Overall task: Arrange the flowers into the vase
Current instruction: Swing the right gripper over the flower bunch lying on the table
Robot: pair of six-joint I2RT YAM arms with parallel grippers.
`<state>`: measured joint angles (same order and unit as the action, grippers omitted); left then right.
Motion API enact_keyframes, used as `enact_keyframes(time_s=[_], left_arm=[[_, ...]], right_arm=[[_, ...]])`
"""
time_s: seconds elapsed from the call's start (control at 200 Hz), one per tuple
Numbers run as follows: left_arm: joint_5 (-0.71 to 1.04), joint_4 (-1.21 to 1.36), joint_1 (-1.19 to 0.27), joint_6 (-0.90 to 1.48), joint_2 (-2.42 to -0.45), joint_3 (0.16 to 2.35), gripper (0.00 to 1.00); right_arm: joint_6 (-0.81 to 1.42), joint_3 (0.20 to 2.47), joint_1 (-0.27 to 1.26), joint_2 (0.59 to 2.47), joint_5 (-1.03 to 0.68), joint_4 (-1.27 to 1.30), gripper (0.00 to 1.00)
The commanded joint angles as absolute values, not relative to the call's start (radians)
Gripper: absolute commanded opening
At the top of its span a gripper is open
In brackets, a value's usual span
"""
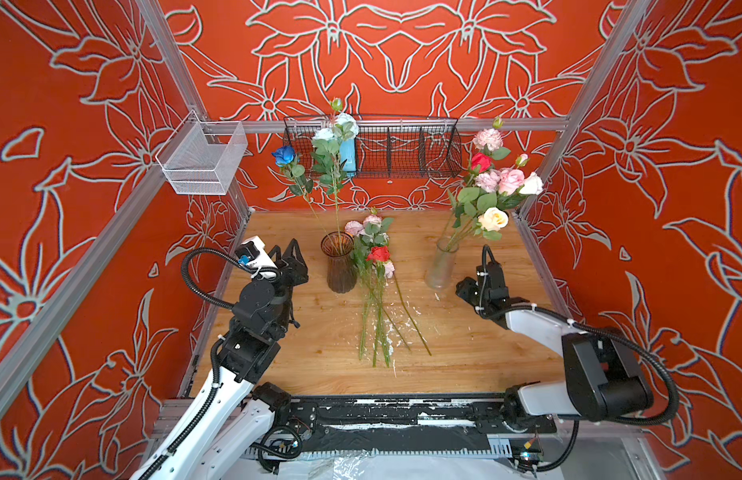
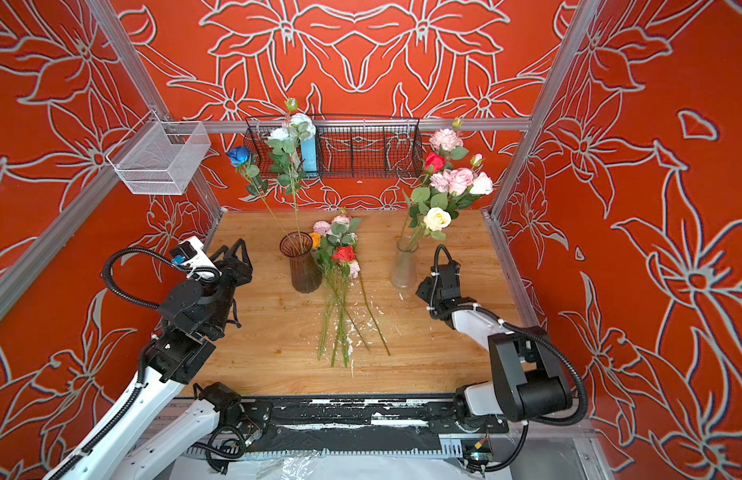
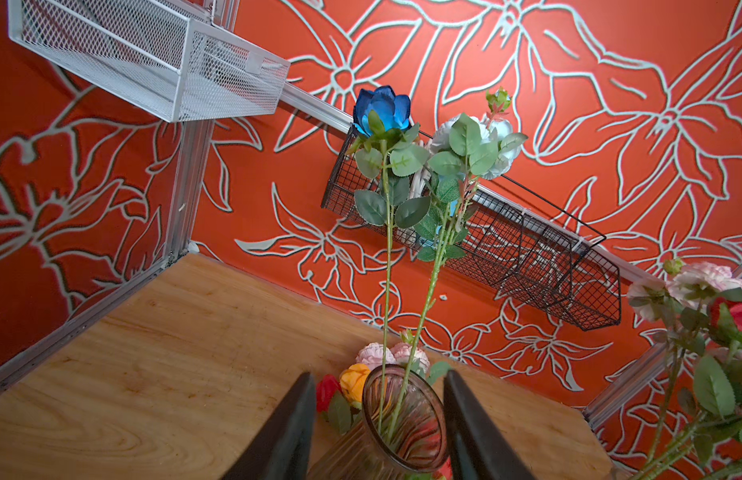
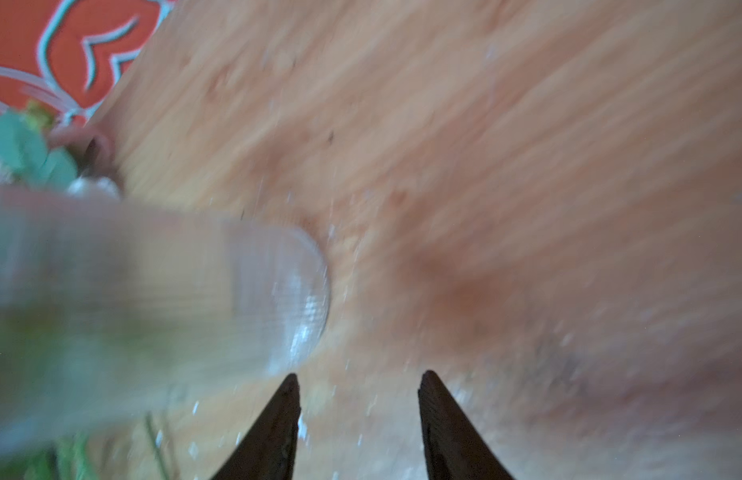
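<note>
While my left gripper and right gripper both hang parted and empty, I'd pinch one stem low from the flowers lying between the brown vase and clear vase.

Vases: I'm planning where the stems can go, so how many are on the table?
2. A brown ribbed vase stands left of the loose flowers; a clear vase stands to their right. None seems hidden.

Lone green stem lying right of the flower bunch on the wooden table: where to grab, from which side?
Bare green stem mid-length, from straight above, jaws across it. It lies flat on the wooden table, apart from the other stems there; its bloom end is buried in leaves.
</note>
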<state>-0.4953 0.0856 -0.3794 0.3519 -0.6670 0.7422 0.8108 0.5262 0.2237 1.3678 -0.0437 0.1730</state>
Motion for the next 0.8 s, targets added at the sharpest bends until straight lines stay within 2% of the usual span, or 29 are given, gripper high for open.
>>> enact_keyframes(time_s=[0.0, 0.09, 0.23, 0.52, 0.796], left_arm=[[-0.504, 0.106, -0.372, 0.352, -0.666, 0.738, 0.50], [-0.504, 0.107, -0.373, 0.350, -0.668, 0.738, 0.50], [-0.505, 0.109, -0.373, 0.348, -0.664, 0.738, 0.50], [-0.510, 0.110, -0.373, 0.343, -0.662, 0.737, 0.50], [-0.516, 0.115, -0.372, 0.331, -0.660, 0.736, 0.50]], right_arm=[[0.965, 0.445, 0.260, 1.359, -0.144, 0.416, 0.48], [1.045, 0.398, 0.286, 1.389, -0.149, 0.589, 0.48], [1.100, 0.400, 0.300, 1.475, -0.116, 0.678, 0.47], [1.122, 0.439, 0.317, 1.654, -0.097, 0.776, 0.43], [1.114, 0.478, 0.318, 1.708, -0.027, 0.762, 0.44]])
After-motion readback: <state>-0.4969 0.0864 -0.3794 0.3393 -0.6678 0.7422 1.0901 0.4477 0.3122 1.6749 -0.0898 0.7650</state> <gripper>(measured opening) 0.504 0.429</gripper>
